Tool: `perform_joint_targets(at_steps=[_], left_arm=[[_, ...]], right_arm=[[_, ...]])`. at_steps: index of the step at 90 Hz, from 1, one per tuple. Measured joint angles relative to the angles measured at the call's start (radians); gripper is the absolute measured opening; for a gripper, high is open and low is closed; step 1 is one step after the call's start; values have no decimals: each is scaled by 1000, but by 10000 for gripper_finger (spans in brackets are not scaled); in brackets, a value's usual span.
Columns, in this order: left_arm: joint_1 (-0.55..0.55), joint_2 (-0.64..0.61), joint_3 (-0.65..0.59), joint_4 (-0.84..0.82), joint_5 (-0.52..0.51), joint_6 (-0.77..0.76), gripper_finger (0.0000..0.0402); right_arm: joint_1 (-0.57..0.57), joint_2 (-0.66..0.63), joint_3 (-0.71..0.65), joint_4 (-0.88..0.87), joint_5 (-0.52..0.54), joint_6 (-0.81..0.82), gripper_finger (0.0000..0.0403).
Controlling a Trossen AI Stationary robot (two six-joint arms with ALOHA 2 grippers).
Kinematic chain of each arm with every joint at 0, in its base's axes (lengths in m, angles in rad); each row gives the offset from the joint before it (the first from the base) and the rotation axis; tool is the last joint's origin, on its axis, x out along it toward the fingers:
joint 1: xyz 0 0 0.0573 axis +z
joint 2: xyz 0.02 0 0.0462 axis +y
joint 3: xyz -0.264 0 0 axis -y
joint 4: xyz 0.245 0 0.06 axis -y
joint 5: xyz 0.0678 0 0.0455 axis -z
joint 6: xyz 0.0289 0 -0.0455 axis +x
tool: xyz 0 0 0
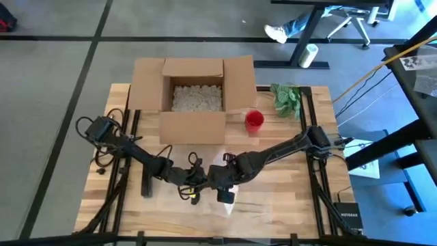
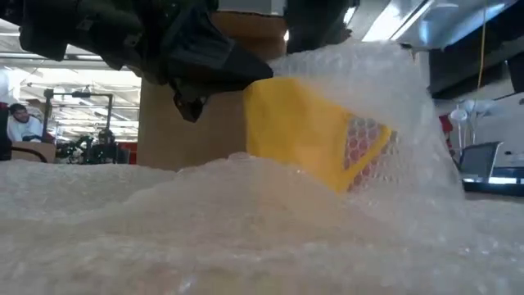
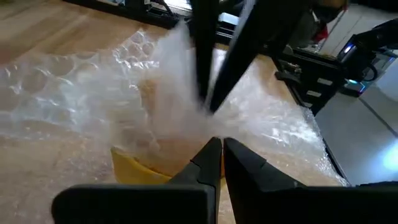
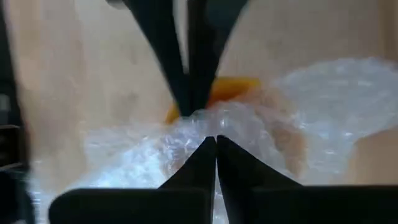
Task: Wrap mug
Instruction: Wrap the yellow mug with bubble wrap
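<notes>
The left gripper point(image 1: 194, 186) and the right gripper point(image 1: 220, 184) are seen from above meeting at the near middle of the light wooden slatted table point(image 1: 287, 184), over a sheet of clear bubble wrap point(image 1: 239, 205); a sliver of the yellow mug point(image 1: 194, 199) shows beneath the left gripper. Behind them an open brown cardboard box point(image 1: 194, 96) filled with white packing peanuts point(image 1: 196, 98) is set, with a small red cup point(image 1: 254, 120) just beside its right corner and a crumpled green cloth point(image 1: 287, 98) farther right. In the low view the yellow mug point(image 2: 311, 135) is shown tilted on its side, draped in the bubble wrap point(image 2: 360, 82), which also fills the foreground; a dark gripper point(image 2: 196, 57) hangs at its upper left, though which arm it belongs to cannot be told here. A person point(image 2: 20, 123) is visible far off in the room. In the left wrist view the left gripper point(image 3: 222, 149) is closed, its tips pinched on a gathered fold of bubble wrap point(image 3: 174, 81), with the mug's yellow rim point(image 3: 134, 168) below; the other arm's fingers point(image 3: 211, 56) descend onto the same bunch. In the right wrist view the right gripper point(image 4: 216, 144) is likewise closed on the bubble wrap point(image 4: 236, 124), the yellow mug point(image 4: 227, 87) lying just beyond, partly covered.
</notes>
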Motion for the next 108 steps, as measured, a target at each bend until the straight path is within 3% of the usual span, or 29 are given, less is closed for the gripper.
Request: perform_joint_targets(at_steps=[13,30,50,82,108], left_arm=[[-47,-60,0,-70,-2,-1,0],[-128,-123,1,-231,-113,-59,0],[-199,-124,2,-431,-217,-216,0],[-292,-132,-8,-711,-414,-448,0],[-455,-356,-176,-719,-619,-590,0]], right_arm=[[-8,35,0,23,-33,-25,0],[-24,87,1,54,-93,-55,0],[-42,129,2,67,-182,-83,0],[-45,128,-3,67,-209,-99,0],[-45,128,-3,69,-217,-109,0]])
